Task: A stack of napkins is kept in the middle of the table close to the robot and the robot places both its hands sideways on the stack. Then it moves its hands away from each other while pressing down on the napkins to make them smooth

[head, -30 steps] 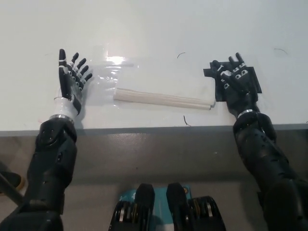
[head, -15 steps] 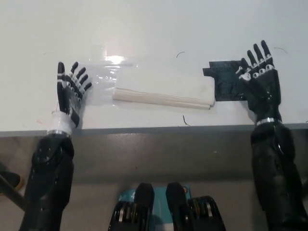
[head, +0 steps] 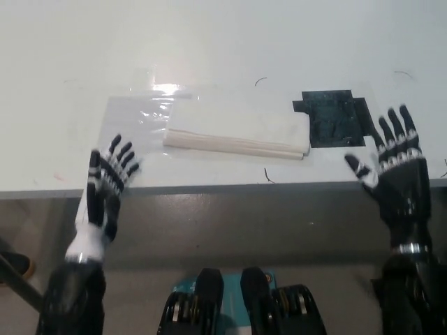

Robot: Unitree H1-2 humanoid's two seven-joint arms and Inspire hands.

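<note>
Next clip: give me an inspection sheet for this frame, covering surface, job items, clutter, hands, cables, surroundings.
Surface: white table, with a few thin dark marks and a glare spot.
Job's things: stack of napkins lying flat near the front edge, on a clear plastic sheet; neither hand touches it.
Clutter: black patch on the table just right of the stack.
Hands: left hand open, fingers spread, at the table's front edge, left of the stack; right hand open, fingers spread, at the front edge, right of the black patch.
Cables: nothing seen.
Surroundings: grey floor below the table edge; a dark object at the lower left corner, too cut off to identify.
</note>
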